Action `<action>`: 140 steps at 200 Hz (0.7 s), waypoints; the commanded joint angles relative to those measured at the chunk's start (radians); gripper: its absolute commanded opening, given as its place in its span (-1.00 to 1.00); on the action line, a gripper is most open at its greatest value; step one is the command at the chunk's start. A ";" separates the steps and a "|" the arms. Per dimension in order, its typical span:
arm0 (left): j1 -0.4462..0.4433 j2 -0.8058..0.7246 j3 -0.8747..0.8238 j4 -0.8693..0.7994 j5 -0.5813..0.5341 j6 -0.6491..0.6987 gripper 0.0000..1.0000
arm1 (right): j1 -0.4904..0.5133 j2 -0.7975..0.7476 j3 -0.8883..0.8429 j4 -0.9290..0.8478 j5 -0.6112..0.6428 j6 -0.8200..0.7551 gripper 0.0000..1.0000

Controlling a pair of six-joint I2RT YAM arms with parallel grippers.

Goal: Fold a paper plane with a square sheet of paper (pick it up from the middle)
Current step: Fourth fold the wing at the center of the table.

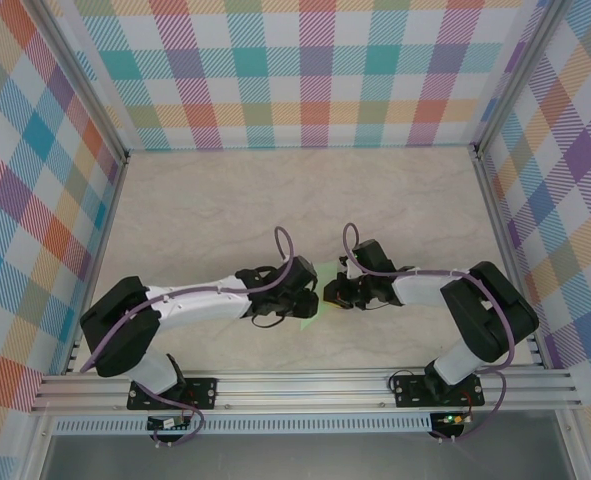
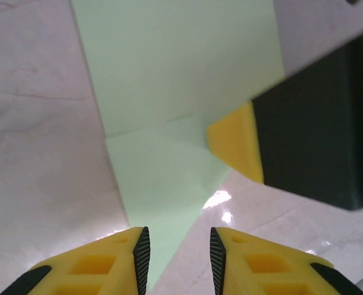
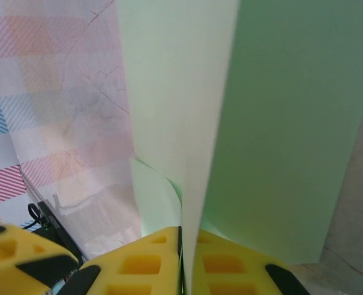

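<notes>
**A:** Where is the square sheet of paper (image 2: pixel 175 74) right now?

**B:** At the middle of the table (image 2: pixel 34 153), between the two arms. It's partly folded, with a pointed flap lying toward the left gripper (image 2: pixel 180 261).

**A:** Who has hold of it?

**B:** The right gripper (image 3: pixel 182 236). Its yellow pads are pressed together with a layer of the paper pinched between them. The left gripper's jaws stand apart, with the flap's tip showing in the gap and nothing clamped.

**A:** So how should this fold go?

**B:** I'd say the right should carry its layer over in a smooth arc without tugging, so the thin paper neither tears nor slips out. The left ought to come down and pin the flat part close to the intended crease. Then the edges can be matched before anything is pressed.

**A:** And the main risk?

**B:** Probably the sheet skating on that glossy tabletop, which would leave the crease crooked
</notes>
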 commanded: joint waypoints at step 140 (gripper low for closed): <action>-0.209 0.201 0.133 -0.169 -0.462 -0.104 -0.38 | 0.002 -0.020 0.083 -0.096 -0.049 0.040 -0.83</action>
